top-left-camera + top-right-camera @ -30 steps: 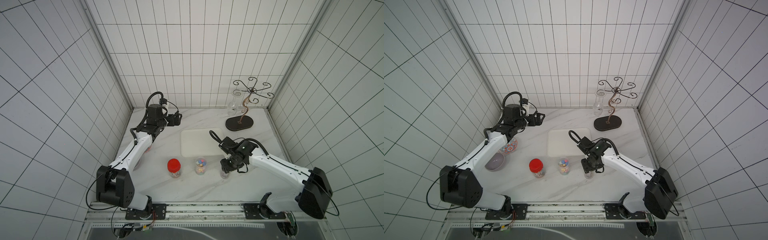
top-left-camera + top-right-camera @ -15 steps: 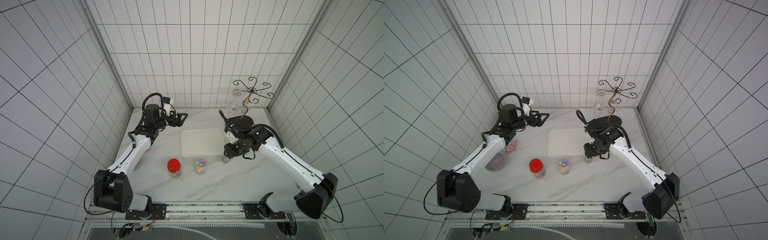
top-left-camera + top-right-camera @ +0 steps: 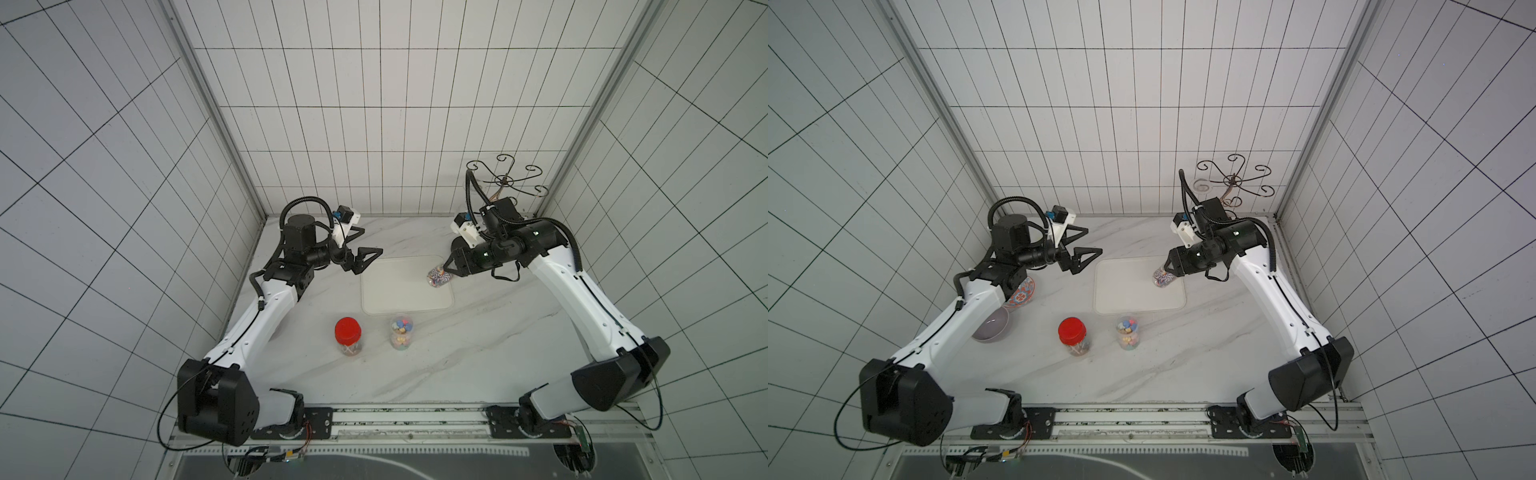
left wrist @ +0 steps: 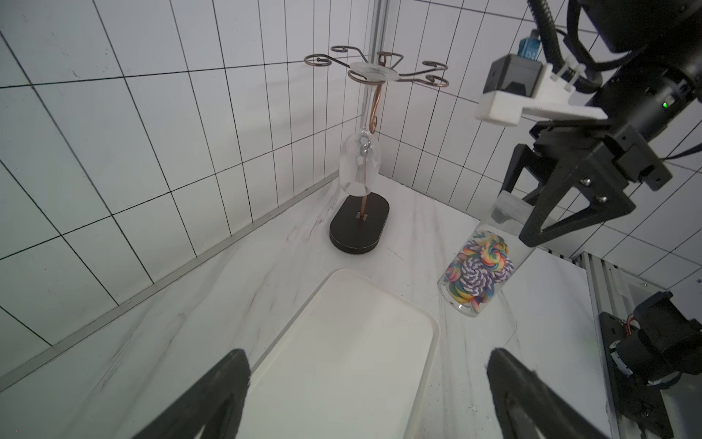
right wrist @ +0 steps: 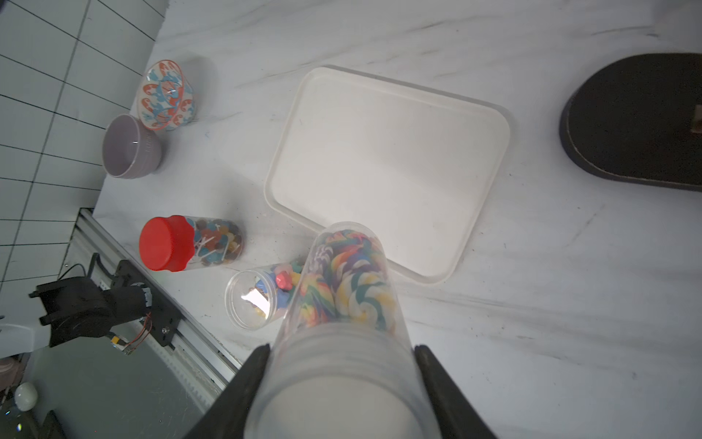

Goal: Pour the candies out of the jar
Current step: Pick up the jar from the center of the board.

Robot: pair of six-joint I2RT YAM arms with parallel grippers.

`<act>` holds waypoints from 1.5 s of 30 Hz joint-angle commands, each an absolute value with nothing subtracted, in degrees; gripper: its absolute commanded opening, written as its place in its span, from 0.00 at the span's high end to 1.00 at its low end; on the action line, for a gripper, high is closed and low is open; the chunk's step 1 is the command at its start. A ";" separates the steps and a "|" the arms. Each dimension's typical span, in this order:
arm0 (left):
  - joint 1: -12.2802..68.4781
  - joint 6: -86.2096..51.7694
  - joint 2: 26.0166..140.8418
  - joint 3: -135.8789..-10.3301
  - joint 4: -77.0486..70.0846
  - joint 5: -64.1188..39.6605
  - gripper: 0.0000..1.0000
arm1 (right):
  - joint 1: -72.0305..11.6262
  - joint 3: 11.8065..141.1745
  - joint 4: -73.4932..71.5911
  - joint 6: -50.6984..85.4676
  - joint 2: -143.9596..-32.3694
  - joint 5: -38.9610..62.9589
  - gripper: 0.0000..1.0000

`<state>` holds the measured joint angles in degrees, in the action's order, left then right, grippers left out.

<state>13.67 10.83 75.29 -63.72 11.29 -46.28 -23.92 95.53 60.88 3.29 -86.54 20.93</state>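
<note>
Right wrist: jar held, nothing poured

My right claw (image 5: pixel 340 353) grips the jar (image 5: pixel 342 304) near its top, tilted by the tray's (image 5: pixel 380 152) right edge. All candies (image 5: pixel 353 277) sit inside; tray bare. A pale lid (image 5: pixel 334 403) seems on; opening and tipping remain. My left claw (image 3: pixel 372 240) hangs open.

White tiled walls (image 3: pixel 374 104) on three sides; white marble-pattern tabletop (image 3: pixel 478 340); even light.
</note>
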 commanded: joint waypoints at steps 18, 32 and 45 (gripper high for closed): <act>25.39 25.74 74.27 -66.49 24.78 -31.71 0.03 | -25.74 97.52 45.37 3.17 -90.66 42.89 0.66; 28.55 28.18 77.85 -69.08 29.96 -31.70 0.03 | -29.39 103.22 46.90 1.87 -95.18 43.57 0.66; 29.66 28.46 78.57 -69.17 30.59 -31.03 0.04 | -30.23 105.50 51.23 0.00 -95.71 43.96 0.66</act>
<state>29.47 27.07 78.15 -67.42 30.50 -31.20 -29.67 99.11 49.74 2.04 -95.15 41.69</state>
